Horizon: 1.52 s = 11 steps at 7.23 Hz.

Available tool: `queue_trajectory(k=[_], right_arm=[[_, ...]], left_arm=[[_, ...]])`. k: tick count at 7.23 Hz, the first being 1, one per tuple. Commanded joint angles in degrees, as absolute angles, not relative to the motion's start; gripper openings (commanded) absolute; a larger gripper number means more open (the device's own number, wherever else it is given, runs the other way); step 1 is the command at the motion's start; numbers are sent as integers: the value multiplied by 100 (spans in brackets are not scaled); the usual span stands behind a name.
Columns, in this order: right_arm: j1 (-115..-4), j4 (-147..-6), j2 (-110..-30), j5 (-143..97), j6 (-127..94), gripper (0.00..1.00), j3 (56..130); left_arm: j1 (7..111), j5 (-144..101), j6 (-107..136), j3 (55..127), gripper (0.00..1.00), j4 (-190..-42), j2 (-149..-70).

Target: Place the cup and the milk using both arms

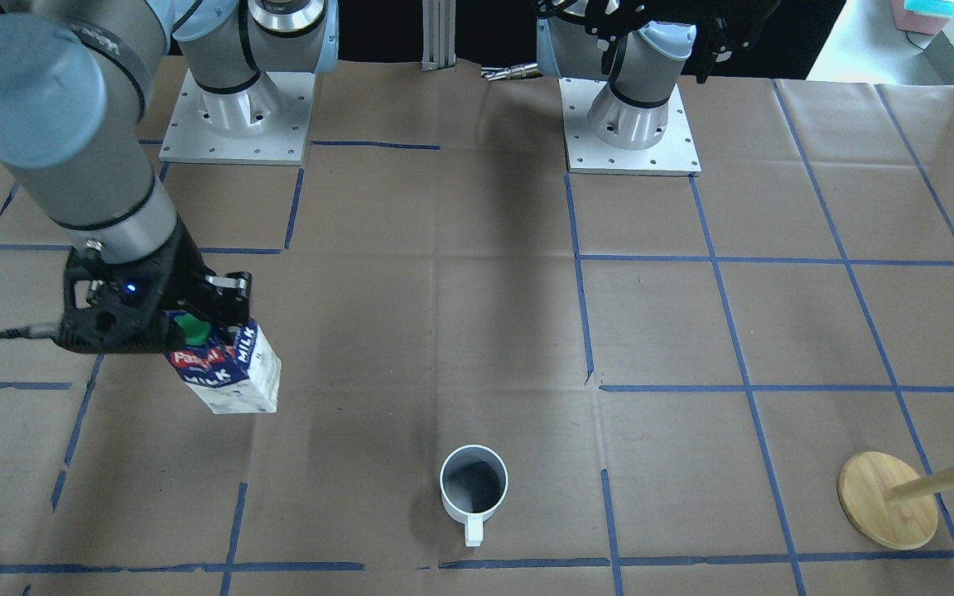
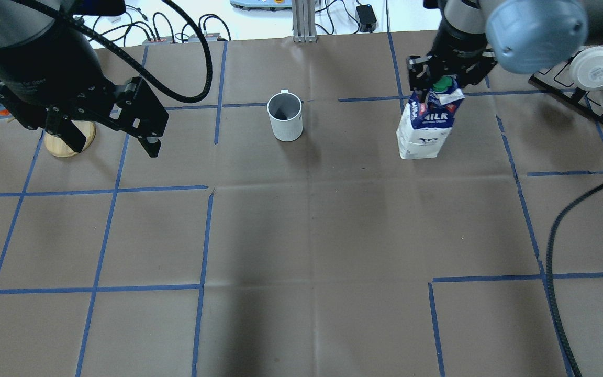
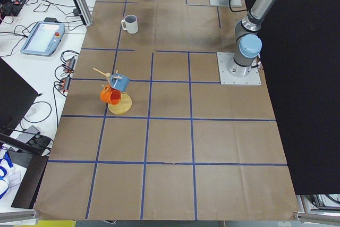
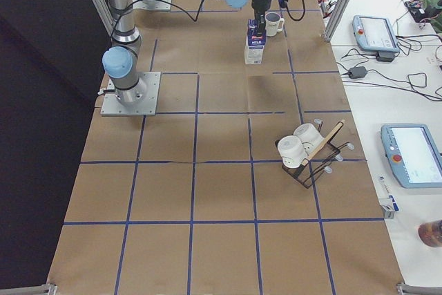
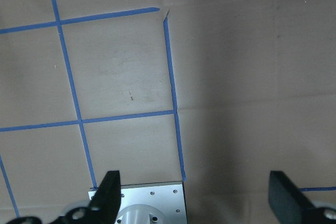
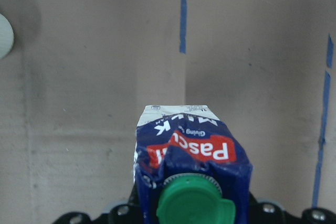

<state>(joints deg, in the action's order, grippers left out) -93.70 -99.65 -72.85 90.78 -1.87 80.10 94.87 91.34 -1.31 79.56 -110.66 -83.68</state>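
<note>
Milk held by the right jaws (cup stands apart).

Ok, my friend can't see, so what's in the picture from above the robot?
The robot's right gripper holds a milk carton by its top. A white cup stands alone to its left on the brown table, and the left gripper hangs open and empty.
</note>
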Motion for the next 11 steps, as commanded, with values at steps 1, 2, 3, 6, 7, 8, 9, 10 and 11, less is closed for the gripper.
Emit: queue_trajectory(k=[1,2,3,6,7,8,9,10,11], right_arm=[[-10096,-9634,-5904,9097,-999,57,6327],[-10273,-9633,-5532,9079,-1376,57,5884],[-10518,-9650,-5233,9105,-1580,57,5628],[-10661,-9712,-5010,9088,-1582,56,5642],[-10661,-9712,-5010,9088,-1573,56,5660],[-10661,-9712,-5001,9079,-1582,56,5660],[-10652,-9729,-4975,9079,-1608,61,5660],[-10609,-9790,-4905,9079,-1608,84,5651],[-10591,-9869,-4948,9105,-1600,100,5651]], left_arm=[[9483,9141,-132,7989,100,-11065,-8350],[9483,9141,-141,7998,100,-11074,-8332],[9483,9141,-141,7998,100,-11074,-8332],[9483,9141,-141,8059,100,-11066,-8314],[9483,9141,-141,8060,100,-11065,-8314],[9483,9141,-141,8060,100,-11074,-8314],[9483,9141,-141,8060,100,-11074,-8314],[9483,9141,-141,8060,100,-11074,-8314],[9483,9141,-141,8060,100,-11074,-8297]])
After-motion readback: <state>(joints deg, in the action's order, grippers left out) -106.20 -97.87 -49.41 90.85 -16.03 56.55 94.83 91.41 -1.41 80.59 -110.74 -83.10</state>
